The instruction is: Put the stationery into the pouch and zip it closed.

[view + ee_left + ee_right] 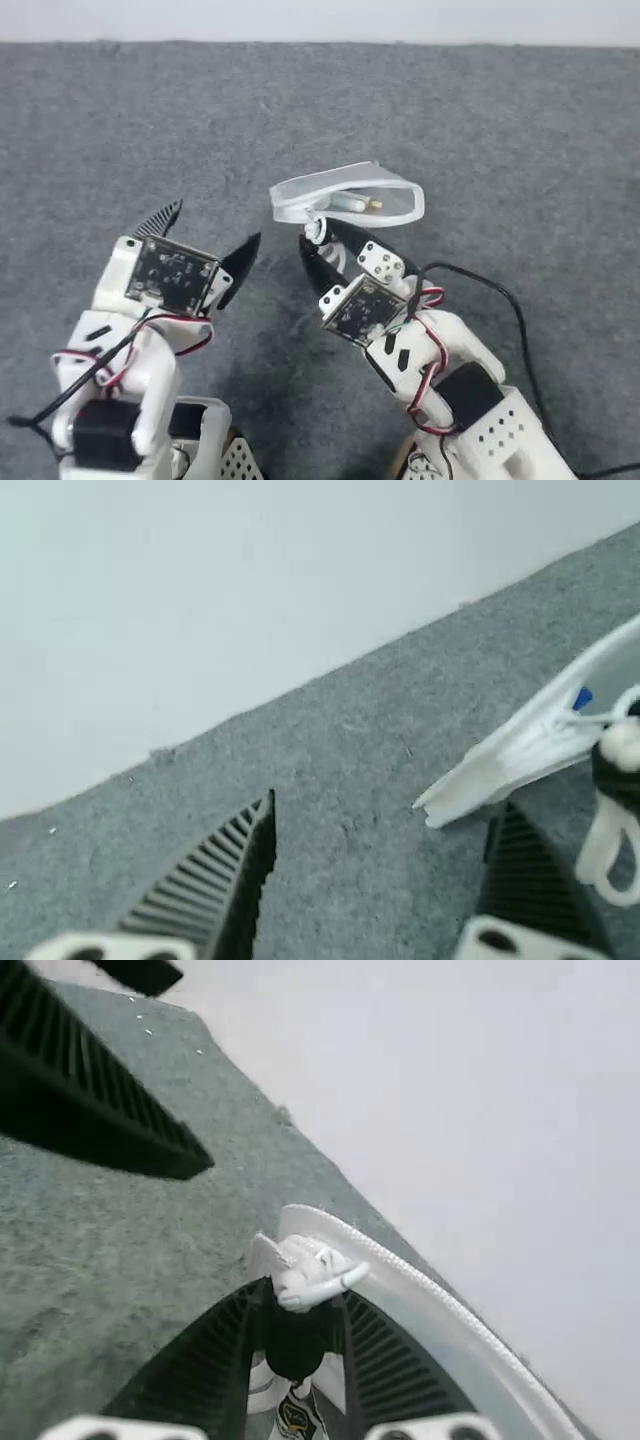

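The pouch, hanging above the grey surface with a pen inside, looks likely to drag or bunch rather than zip, since the right jaws are clamped on its zip pull while the left jaws hang wide apart beside it, bracing nothing.

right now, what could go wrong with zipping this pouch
The left hand is open and apart from the pouch, so nothing anchors it: a tug by the right hand may just swing the pouch in the air instead of running the zip. The right hand pinches only the small zipper pull, which could slip out.
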